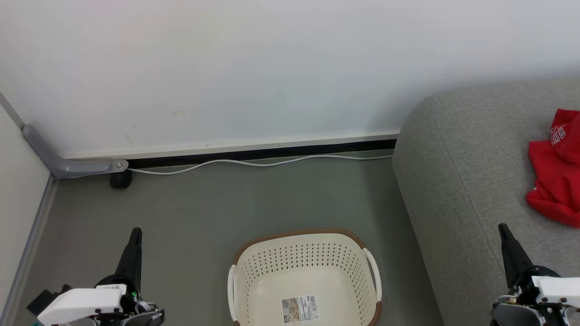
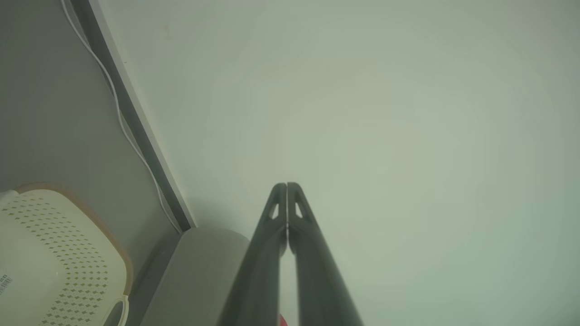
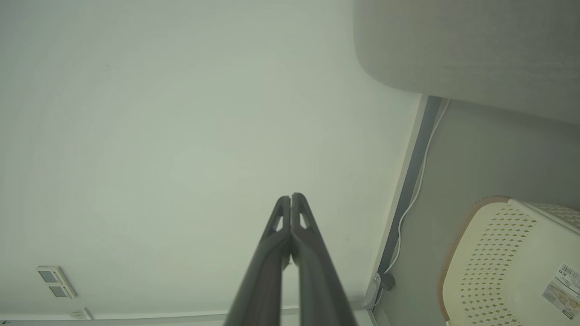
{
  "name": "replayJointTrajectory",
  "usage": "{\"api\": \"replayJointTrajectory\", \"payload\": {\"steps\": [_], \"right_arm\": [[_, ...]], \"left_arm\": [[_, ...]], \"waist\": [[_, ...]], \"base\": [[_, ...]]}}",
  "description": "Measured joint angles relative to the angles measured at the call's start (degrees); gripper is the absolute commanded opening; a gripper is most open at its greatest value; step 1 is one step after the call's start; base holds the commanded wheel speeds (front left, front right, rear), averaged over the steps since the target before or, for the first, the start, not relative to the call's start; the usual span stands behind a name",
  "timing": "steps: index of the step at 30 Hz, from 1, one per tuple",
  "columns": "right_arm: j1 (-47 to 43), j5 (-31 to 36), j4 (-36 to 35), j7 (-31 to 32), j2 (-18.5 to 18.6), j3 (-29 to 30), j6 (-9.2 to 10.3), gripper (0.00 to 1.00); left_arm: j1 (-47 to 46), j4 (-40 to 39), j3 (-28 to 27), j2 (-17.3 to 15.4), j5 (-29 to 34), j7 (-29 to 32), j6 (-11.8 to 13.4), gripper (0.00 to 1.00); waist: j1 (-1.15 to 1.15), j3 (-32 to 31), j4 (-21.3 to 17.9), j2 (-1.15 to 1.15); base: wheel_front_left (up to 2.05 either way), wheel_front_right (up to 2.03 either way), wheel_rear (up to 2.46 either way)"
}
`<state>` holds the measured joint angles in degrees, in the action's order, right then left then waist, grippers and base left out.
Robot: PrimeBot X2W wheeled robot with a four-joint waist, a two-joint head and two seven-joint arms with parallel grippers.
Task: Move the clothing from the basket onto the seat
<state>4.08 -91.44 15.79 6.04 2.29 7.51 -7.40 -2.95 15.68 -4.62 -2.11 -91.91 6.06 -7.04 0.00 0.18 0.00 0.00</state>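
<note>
Red clothing [image 1: 555, 170] with white lettering lies crumpled on the grey seat [image 1: 457, 181] at the right edge of the head view. The cream basket [image 1: 253, 280] stands on the floor at bottom centre, holding nothing but its paper label [image 1: 299, 309]. My left gripper [image 1: 135, 232] is at the lower left, shut and holding nothing, left of the basket. My right gripper [image 1: 502, 226] is shut and empty at the lower right, over the seat's front part, below the clothing. In the wrist views the left gripper [image 2: 287, 184] and right gripper [image 3: 290, 195] point at the white wall, jaws together.
A white wall [image 1: 253, 68] with a dark baseboard runs behind the basket. A white cable [image 1: 253, 162] lies along the floor. A grey bracket [image 1: 68, 165] with a black caster sits in the left corner. Grey floor [image 1: 204, 213] spreads around the basket.
</note>
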Motion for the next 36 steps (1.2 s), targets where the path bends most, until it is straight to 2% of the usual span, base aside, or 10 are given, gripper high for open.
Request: {"api": "replayJointTrajectory", "payload": {"steps": [36], "right_arm": [[0.0,-0.01,0.0,0.0,0.0,0.0,0.0,0.0]], "left_arm": [[0.0,0.0,0.0,0.0,0.0,0.0,0.0,0.0]], "waist": [[0.0,0.0,0.0,0.0]], "base": [[0.0,0.0,0.0]]}}
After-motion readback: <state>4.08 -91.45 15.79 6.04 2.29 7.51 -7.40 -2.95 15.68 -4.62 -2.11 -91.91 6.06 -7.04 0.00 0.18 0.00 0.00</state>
